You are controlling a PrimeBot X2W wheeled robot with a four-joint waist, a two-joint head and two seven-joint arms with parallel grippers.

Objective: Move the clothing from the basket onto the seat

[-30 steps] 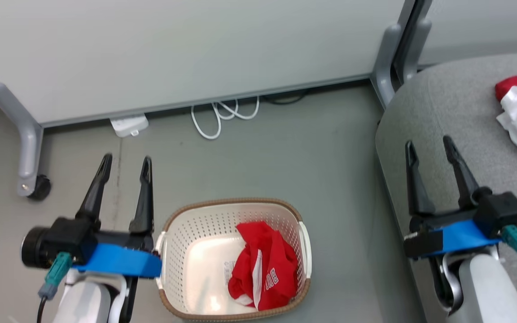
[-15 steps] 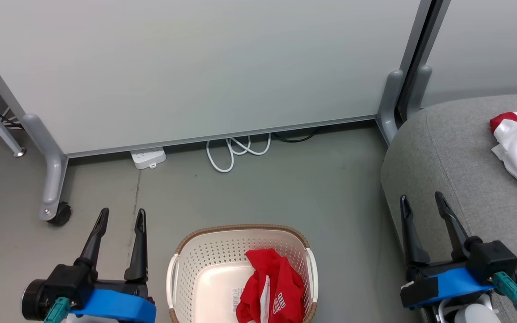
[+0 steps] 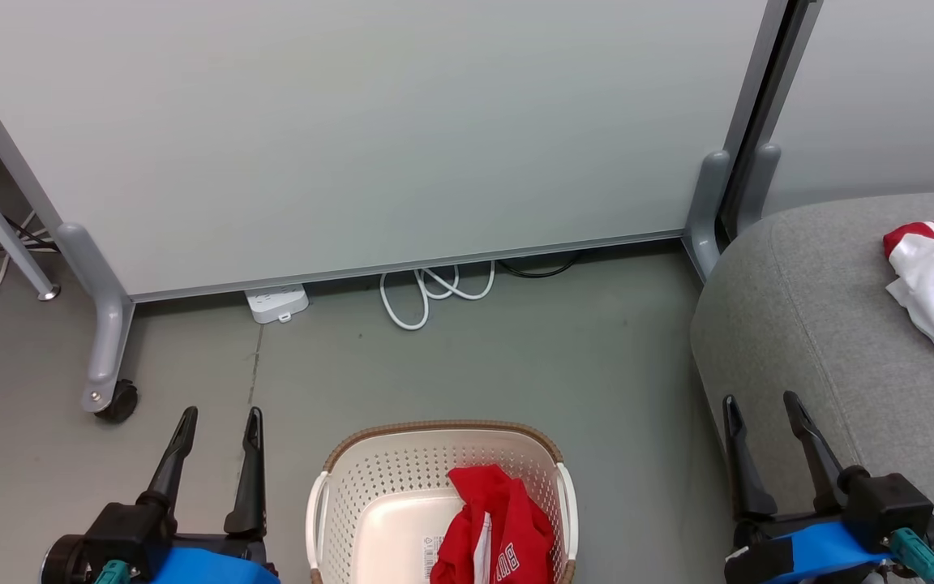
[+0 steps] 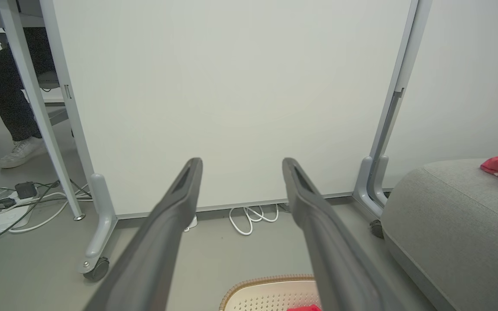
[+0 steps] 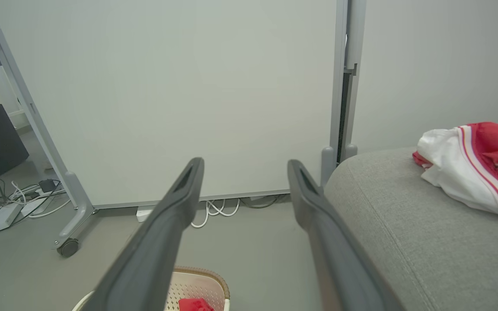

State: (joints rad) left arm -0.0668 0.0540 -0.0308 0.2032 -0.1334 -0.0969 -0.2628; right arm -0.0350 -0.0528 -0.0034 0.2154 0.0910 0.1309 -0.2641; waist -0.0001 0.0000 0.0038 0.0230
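Red crumpled sports garment with white lettering (image 3: 499,531) lies in the cream perforated plastic basket (image 3: 434,427) on the grey floor (image 3: 516,357). A second red-and-white garment (image 3: 933,284) rests on the light grey fabric seat (image 3: 799,324). The left end effector (image 3: 220,415) and the right end effector (image 3: 759,399) are both spread wide, holding nothing.

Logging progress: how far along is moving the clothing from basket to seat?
Done: one red-and-white garment lies on the grey seat. In hand: nothing; the left end effector and right end effector are open and empty. Left: a red garment sits in the basket.
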